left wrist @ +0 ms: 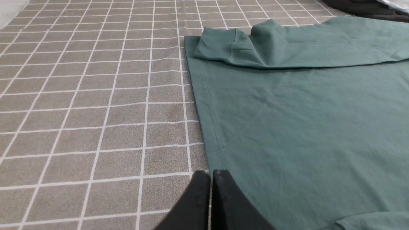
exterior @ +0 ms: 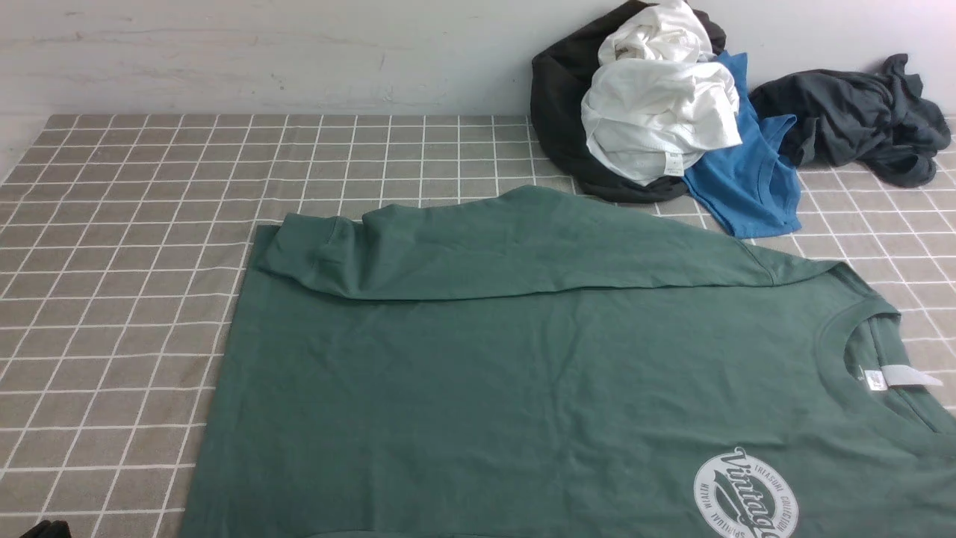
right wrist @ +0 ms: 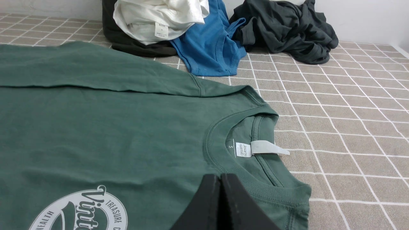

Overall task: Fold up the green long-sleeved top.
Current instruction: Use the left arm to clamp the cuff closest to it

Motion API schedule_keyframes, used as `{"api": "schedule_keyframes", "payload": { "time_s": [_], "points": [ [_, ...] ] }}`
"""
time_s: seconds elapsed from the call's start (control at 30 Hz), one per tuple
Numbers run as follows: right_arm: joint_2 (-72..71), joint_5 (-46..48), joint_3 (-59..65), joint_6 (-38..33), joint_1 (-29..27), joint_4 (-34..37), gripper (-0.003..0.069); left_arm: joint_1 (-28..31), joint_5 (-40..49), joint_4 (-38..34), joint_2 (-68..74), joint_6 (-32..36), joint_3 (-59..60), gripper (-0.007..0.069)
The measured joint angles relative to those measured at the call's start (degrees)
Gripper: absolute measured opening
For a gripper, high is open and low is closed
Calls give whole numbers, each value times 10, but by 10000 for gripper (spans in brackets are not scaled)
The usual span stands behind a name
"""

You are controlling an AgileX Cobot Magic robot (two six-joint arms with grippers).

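The green long-sleeved top [exterior: 523, 373] lies flat on the checked table, neck to the right, hem to the left. Its far sleeve [exterior: 485, 246] is folded across the body, cuff near the hem. The white neck tag [right wrist: 268, 147] and round white logo [exterior: 747, 497] face up. My left gripper [left wrist: 211, 174] is shut and empty, hovering at the hem edge [left wrist: 204, 127] of the top. Above the chest, just short of the ribbed collar [right wrist: 223, 159], my right gripper [right wrist: 220, 177] is likewise shut on nothing. Neither gripper shows clearly in the front view.
At the back right a pile of clothes leans on the wall: a white garment [exterior: 657, 112] over a black one [exterior: 560, 97], a bright blue T-shirt [exterior: 747, 179], and a dark grey garment [exterior: 859, 119]. The wall [exterior: 299, 52] bounds the table's far side.
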Motion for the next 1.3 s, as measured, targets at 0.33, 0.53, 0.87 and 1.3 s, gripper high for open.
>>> {"api": "schedule_keyframes", "payload": {
  "time_s": [0.33, 0.53, 0.87, 1.3],
  "points": [
    [0, 0, 0, 0, 0, 0, -16, 0, 0, 0, 0, 0, 0, -7],
    [0, 0, 0, 0, 0, 0, -16, 0, 0, 0, 0, 0, 0, -7],
    [0, 0, 0, 0, 0, 0, -16, 0, 0, 0, 0, 0, 0, -7],
    [0, 0, 0, 0, 0, 0, -16, 0, 0, 25, 0, 14, 0, -7]
  ]
}}
